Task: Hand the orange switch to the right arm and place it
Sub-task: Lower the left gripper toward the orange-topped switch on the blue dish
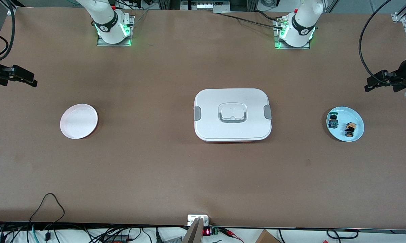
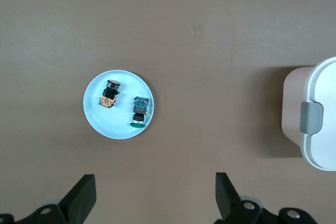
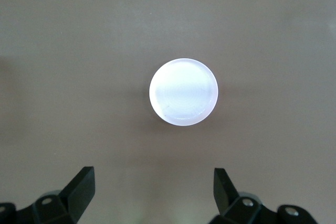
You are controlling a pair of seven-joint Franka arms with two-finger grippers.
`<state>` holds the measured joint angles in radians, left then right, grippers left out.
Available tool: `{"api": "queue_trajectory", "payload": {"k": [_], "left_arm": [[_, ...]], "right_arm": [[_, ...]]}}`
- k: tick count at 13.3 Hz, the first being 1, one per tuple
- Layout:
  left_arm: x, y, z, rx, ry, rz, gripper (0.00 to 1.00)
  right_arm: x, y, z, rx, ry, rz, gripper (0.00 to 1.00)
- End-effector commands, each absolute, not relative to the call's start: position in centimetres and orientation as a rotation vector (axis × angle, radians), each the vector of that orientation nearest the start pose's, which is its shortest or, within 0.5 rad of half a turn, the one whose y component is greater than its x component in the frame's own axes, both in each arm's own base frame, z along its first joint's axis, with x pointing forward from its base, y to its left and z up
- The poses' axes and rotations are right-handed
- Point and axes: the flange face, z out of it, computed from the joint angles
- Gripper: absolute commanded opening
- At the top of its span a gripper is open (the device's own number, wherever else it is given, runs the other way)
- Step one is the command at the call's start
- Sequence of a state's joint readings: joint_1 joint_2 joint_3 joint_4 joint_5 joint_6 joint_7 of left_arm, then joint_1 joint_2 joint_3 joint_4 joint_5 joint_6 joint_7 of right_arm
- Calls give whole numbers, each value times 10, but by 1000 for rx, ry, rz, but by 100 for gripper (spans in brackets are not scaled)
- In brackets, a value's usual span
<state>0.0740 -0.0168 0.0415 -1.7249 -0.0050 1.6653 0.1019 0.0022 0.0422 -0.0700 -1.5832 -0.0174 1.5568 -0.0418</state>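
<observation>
Front view: nothing has been picked up yet, so the task appears to be at its very start. The orange switch (image 1: pixel 350 129) lies on the light blue plate (image 1: pixel 355 116) at the left arm's end of the tabletop (image 1: pixel 155 168), with a blue-green switch (image 1: pixel 332 121) just beside it at about 10 o'clock on the same plate. The left claw (image 1: pixel 371 85) hangs above the tabletop at roughly 1 o'clock from that plate, and the right claw (image 1: pixel 29 80) hangs at the right arm's end, at about 10 o'clock from an empty pink plate (image 1: pixel 78 121). A closed white lidded box (image 1: pixel 232 114) sits between the two plates; its contents are hidden.

Left wrist view: the left claw (image 2: pixel 155 195) is spread wide and holds nothing. The light blue plate (image 2: pixel 94 114) lies below it, carrying the orange switch (image 2: pixel 108 95) and the blue-green switch (image 2: pixel 140 112), close but apart. The next move likely calls for a descent on the orange part alone, without nudging its neighbour.

Right wrist view: the right claw (image 3: pixel 153 187) is likewise wide apart and empty, waiting over the bare pink plate (image 3: pixel 183 92), the probable place for the switch.
</observation>
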Motion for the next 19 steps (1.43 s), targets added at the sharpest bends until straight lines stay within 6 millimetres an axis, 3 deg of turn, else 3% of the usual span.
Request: {"api": "queue_trajectory", "payload": {"k": [1,5,10,12,14,19], "left_arm": [[548,65,571,-3137,-16,131,100],[553,65,575,-3137,-30,121,100],[558,76,561,-3140,18,177,100],[562,79,547,-3142,224,227,100],[566,96,529,-3135,451,270,100],[579,116,473,-3004,1178,396,100]], "right_arm": [[562,-35,603,-3155,43,86,100],[562,-34,603,-3154,46,83,100],[560,-35,604,-3153,41,100,100],[560,-35,604,-3154,39,100,100],[560,-34,604,-3154,34,100,100],[560,-34,604,-3155,29,98,100]]}}
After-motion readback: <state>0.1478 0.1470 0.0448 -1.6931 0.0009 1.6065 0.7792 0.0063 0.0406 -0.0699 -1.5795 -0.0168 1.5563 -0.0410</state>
